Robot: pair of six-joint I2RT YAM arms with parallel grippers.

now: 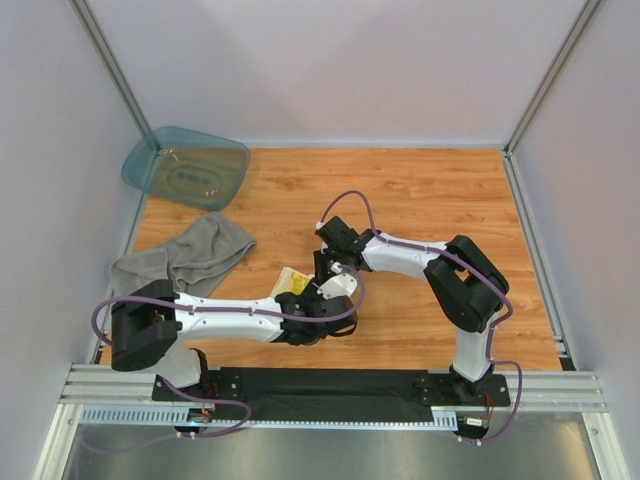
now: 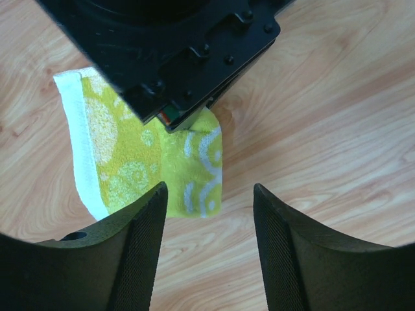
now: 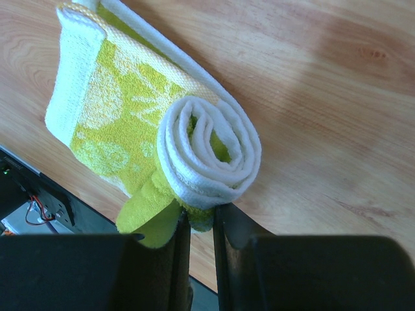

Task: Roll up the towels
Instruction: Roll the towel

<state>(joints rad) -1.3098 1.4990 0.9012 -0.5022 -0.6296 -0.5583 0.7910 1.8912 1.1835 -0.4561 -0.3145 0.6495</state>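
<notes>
Right now, the right gripper is pinching the rolled end of the yellow-and-white cloth. Its 2 jaws are standing almost together, with a fold of yellow pile caught between them. That end of the cloth is coiling into a tight spiral with its white edge showing, while the rest is lying flat on the wooden table beside the roll. From above, the cloth is sitting left of the middle on the near half of the table, where both wrists are meeting. The left gripper is pointing at the flat end of the cloth with its jaws apart and some of the cloth and bare wood showing between them. The cloth's lower edge is lying beside its left fingertip, and the right gripper's black body is covering the cloth's far part in that view. The grey towel is lying crumpled farther left, apart from the small cloth. The teal tub is sitting just beyond it at the far left corner.
</notes>
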